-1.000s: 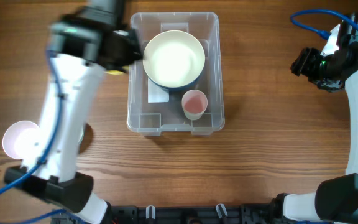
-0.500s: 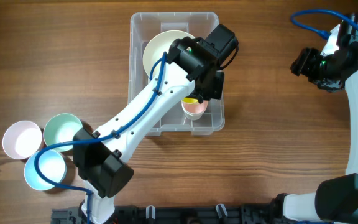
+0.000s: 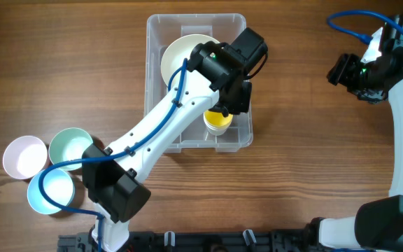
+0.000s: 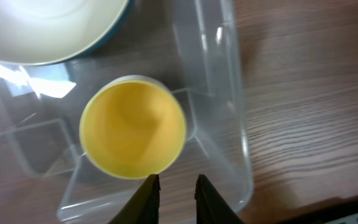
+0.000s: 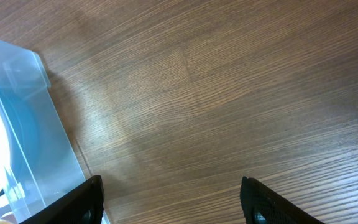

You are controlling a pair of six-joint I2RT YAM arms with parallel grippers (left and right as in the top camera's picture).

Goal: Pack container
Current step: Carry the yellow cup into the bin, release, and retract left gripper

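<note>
bin: clear, upright, mid-table toward far edge (image 3: 147,84); bare wood of table (image 3: 313,175) all round it.
bowl: big, white inside, blue outside (image 3: 180,59); lies in far half of bin, partly hidden by L arm (image 3: 159,133) in overhead view.
yellow cup: upright in near-R corner of bin (image 4: 133,127), just beside bowl; seated in a 2nd cup (image 4: 189,121), of which only a pale rim is seen.
L gripper: held above near-R part of bin (image 4: 174,193), tips just off yellow cup's near side; fingers only slightly apart, nothing gripped betw. them.
L arm, reach: stretched diagonally from near-L of table across bin.
R gripper: fingers spread wide, nothing held (image 5: 173,205); over bare wood, well apart from bin on its R; bin corner seen at L edge of R wrist view.
loose cups: three on table at near-L, outside bin: pink cup (image 3: 24,155), green cup (image 3: 70,145), blue cup (image 3: 50,190); clustered close; contact betw. them cannot be told.
</note>
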